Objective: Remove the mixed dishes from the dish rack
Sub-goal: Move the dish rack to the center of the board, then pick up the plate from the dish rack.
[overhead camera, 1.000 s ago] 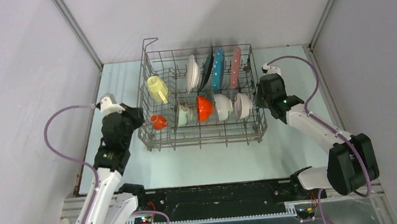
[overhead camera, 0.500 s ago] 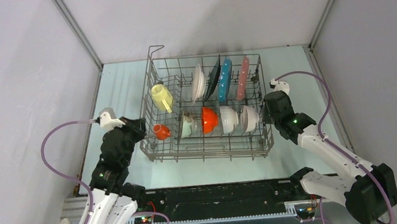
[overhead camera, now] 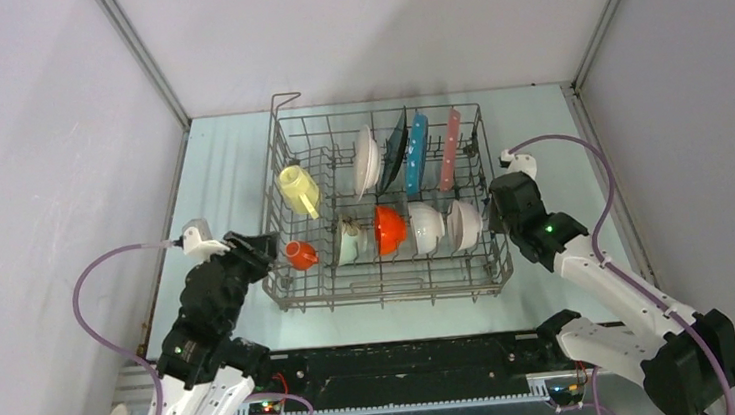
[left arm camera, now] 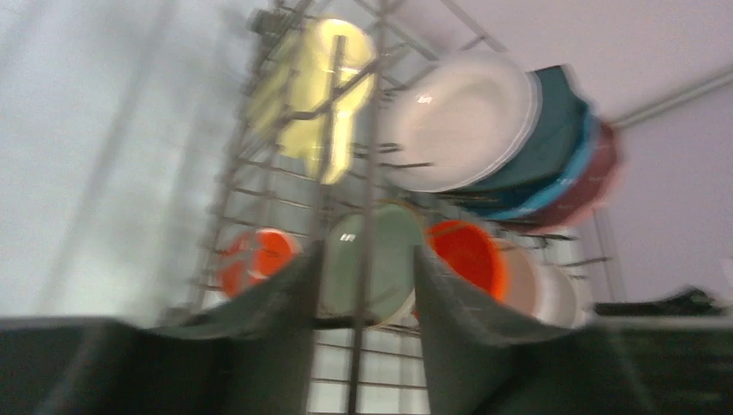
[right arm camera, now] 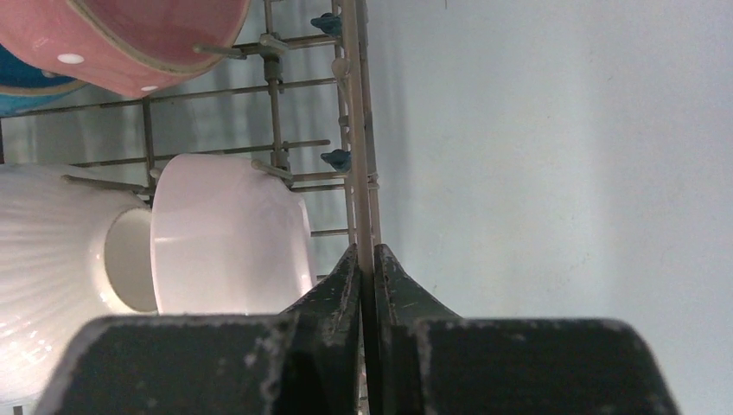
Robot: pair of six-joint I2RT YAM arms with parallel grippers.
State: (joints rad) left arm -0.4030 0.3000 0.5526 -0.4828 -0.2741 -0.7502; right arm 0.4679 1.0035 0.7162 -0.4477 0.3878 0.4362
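The grey wire dish rack (overhead camera: pixel 391 294) stands mid-table. It holds white (overhead camera: pixel 366 159), black (overhead camera: pixel 395 148), blue (overhead camera: pixel 418 153) and pink (overhead camera: pixel 450 148) plates, a pale yellow cup (overhead camera: pixel 298 188), an orange mug (overhead camera: pixel 299 255), and pale green (overhead camera: pixel 347 241), orange (overhead camera: pixel 389 228) and white (overhead camera: pixel 426 226) bowls. My left gripper (overhead camera: pixel 265 247) is at the rack's left wall. In the blurred left wrist view, my left gripper (left arm camera: pixel 367 252) is open, with an upright rack wire (left arm camera: pixel 373 130) loose between its fingers. My right gripper (right arm camera: pixel 365 252) is shut on the rack's right rim wire (right arm camera: pixel 356 130), beside a white bowl (right arm camera: pixel 229 233).
Grey walls close in the pale table (overhead camera: pixel 225 170) on the left, back and right. A black rail (overhead camera: pixel 407 365) with the arm bases runs along the near edge. Purple cables (overhead camera: pixel 100 291) loop off both wrists.
Both arms drew the rack toward the near edge. In the last half second the left jaws parted and let go of the left wall wire; the right grip stays.
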